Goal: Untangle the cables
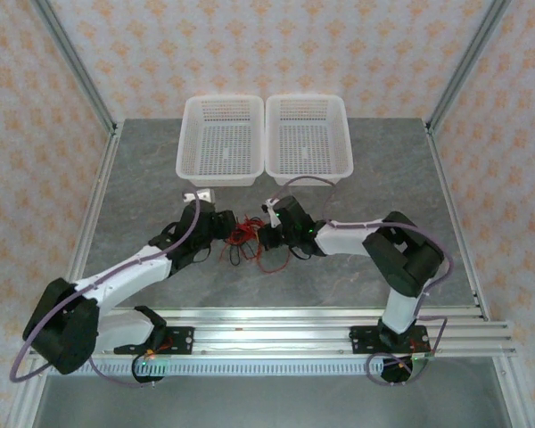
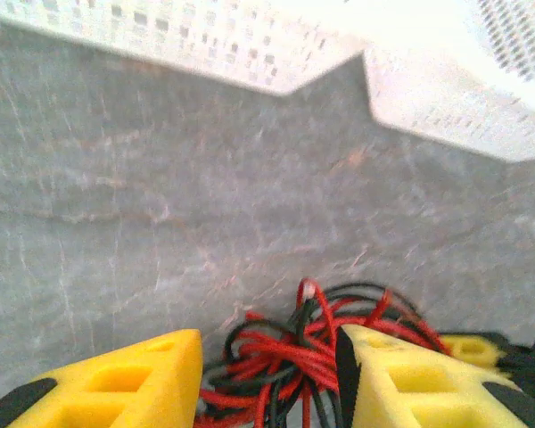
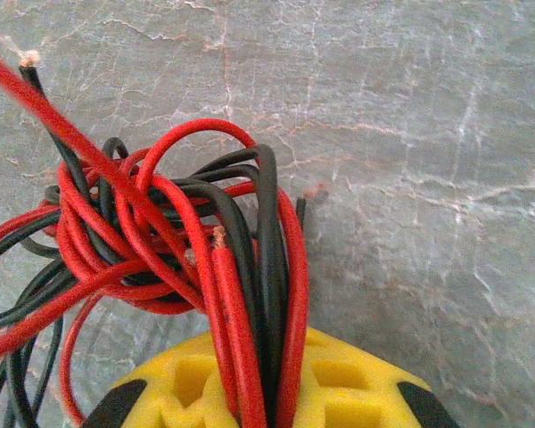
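Observation:
The cables (image 1: 245, 239) are a knot of thin red and black wires lying on the grey table between my two grippers. My left gripper (image 1: 225, 227) is at the knot's left side. In the left wrist view its yellow fingers stand apart, open, with the cables (image 2: 294, 352) bunched in the gap of the left gripper (image 2: 267, 349). My right gripper (image 1: 269, 236) is at the knot's right side. In the right wrist view, the right gripper (image 3: 263, 349) is shut on several red and black strands, and the rest of the cables (image 3: 160, 232) loop out above and to the left.
Two white mesh baskets stand side by side at the back of the table, the left basket (image 1: 185, 134) and the right basket (image 1: 343, 134). An aluminium rail (image 1: 321, 321) carrying the arm bases runs along the near edge. Metal frame posts bound both sides.

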Controlling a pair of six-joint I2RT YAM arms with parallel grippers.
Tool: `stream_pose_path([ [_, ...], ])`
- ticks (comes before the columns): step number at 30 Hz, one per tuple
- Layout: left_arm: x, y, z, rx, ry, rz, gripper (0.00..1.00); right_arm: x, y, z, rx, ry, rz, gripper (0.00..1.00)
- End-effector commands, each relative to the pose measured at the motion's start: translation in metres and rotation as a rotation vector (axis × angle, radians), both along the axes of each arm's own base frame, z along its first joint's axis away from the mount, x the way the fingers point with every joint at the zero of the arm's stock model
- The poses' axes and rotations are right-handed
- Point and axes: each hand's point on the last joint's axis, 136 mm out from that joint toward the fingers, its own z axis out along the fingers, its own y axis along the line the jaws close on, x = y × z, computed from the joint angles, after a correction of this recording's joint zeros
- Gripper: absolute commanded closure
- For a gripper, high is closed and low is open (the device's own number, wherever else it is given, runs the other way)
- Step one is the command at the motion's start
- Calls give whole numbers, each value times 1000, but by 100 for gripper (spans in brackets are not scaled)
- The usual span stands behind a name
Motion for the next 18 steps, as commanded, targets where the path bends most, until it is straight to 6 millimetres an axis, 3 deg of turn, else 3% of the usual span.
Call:
stream_pose_path([
  [1,-8,5,16,50,11,5,56,0,-22,13,-33,55,-164,100],
  [4,-14,-11,30,13,9,-46,56,-1,-41,21,20,67,-321,100],
  [9,-25,-59,44,-120,23,-164,57,-2,-60,32,134,47,-490,100],
  [18,-20,-115,29,-282,102,-204,51,-8,-71,34,145,-71,-512,100],
])
